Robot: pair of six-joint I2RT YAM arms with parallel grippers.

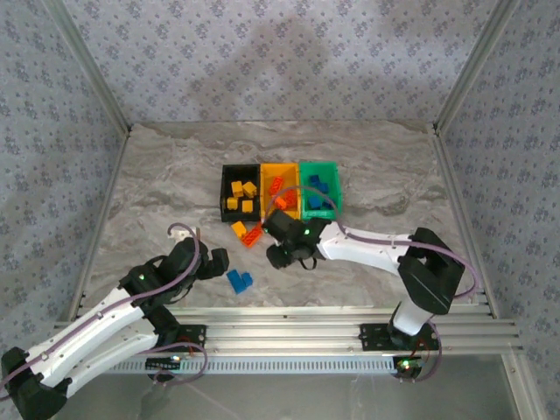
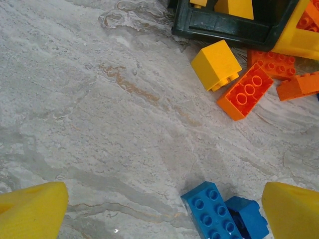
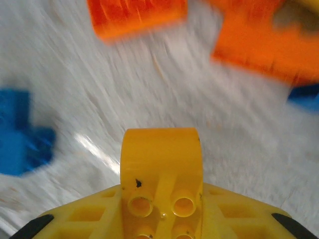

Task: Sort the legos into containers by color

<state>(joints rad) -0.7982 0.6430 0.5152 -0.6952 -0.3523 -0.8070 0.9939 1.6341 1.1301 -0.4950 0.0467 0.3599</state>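
Three containers stand in a row: a black bin (image 1: 224,194) with yellow legos, an orange bin (image 1: 280,168) with orange-red ones, and a green bin (image 1: 319,164) with blue ones. In front of them lie a loose yellow lego (image 1: 238,229) and orange legos (image 1: 252,234). My right gripper (image 1: 282,255) hovers just right of these, shut on a yellow lego (image 3: 160,154) held between its fingers. My left gripper (image 1: 219,262) is open over bare table, with two blue legos (image 2: 209,211) just inside its right fingertip (image 2: 291,209).
The left wrist view has a yellow brick (image 2: 216,64) and an orange brick (image 2: 245,91) lying before the black bin's wall (image 2: 229,25). Blurred orange bricks (image 3: 134,17) and a blue one (image 3: 20,132) lie below the right gripper. Open marbled table spreads to the left.
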